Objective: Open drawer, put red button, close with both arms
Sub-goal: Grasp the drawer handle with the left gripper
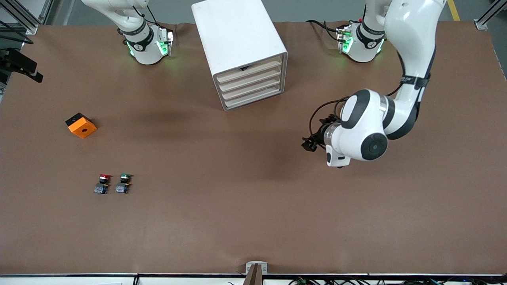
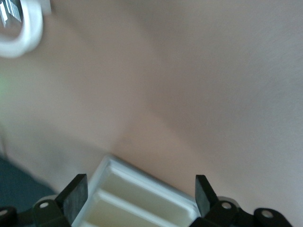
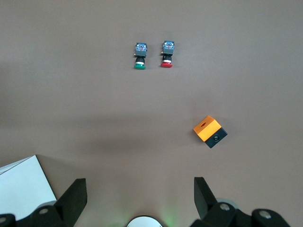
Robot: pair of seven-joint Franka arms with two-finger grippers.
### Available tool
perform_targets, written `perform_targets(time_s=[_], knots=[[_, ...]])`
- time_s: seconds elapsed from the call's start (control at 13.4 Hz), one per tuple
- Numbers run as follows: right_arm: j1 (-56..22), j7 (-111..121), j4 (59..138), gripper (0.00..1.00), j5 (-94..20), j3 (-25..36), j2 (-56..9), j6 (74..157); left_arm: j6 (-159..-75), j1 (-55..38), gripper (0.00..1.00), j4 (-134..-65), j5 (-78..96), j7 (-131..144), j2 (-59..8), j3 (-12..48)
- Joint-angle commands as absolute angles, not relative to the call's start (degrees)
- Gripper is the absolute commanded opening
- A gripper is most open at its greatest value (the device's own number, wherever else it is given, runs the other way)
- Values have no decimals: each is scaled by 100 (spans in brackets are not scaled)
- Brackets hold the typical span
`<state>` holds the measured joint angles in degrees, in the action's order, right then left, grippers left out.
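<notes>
Left gripper (image 2: pixel 137 194): fingers wide, empty, over bare table near the cabinet (image 1: pixel 237 47), facing its drawer fronts. Right gripper (image 3: pixel 137 196): wide, empty, raised near its base, waiting. Drawer (image 1: pixel 250 72): shut, like the three others. Red button (image 1: pixel 103 183): on table toward right arm's end, beside green button (image 1: pixel 124 183), orange cube (image 1: pixel 81 125) farther off. Step: opening, not begun; next needs a catch on the drawer front

Red button (image 1: pixel 103 183) lies on the table beside its green twin; cabinet drawers (image 1: pixel 250 82) apparently shut.

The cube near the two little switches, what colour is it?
Orange cube with a black side, clearest in the right wrist view.
</notes>
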<state>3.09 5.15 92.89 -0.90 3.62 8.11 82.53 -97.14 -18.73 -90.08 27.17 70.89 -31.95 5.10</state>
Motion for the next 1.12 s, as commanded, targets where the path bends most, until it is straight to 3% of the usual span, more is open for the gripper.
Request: perform_targets(time_s=[0.0, 0.22, 0.6, 1.04], knots=[[378, 554, 9334, 100, -27, 308, 923, 8271, -9361, -1802, 100, -8307, 3504, 8318, -3847, 536], [430, 510, 9219, 100, -26, 316, 713, 8253, -8950, -1811, 100, -8227, 3797, 9595, -4279, 658], [729, 545, 9123, 100, -106, 325, -219, 8261, -7859, -1837, 100, -8244, 4236, 11185, -4763, 1141], [1001, 799, 9097, 100, -35, 325, -912, 9077, -7313, -2320, 100, -8349, 4517, 11988, -5036, 1397]])
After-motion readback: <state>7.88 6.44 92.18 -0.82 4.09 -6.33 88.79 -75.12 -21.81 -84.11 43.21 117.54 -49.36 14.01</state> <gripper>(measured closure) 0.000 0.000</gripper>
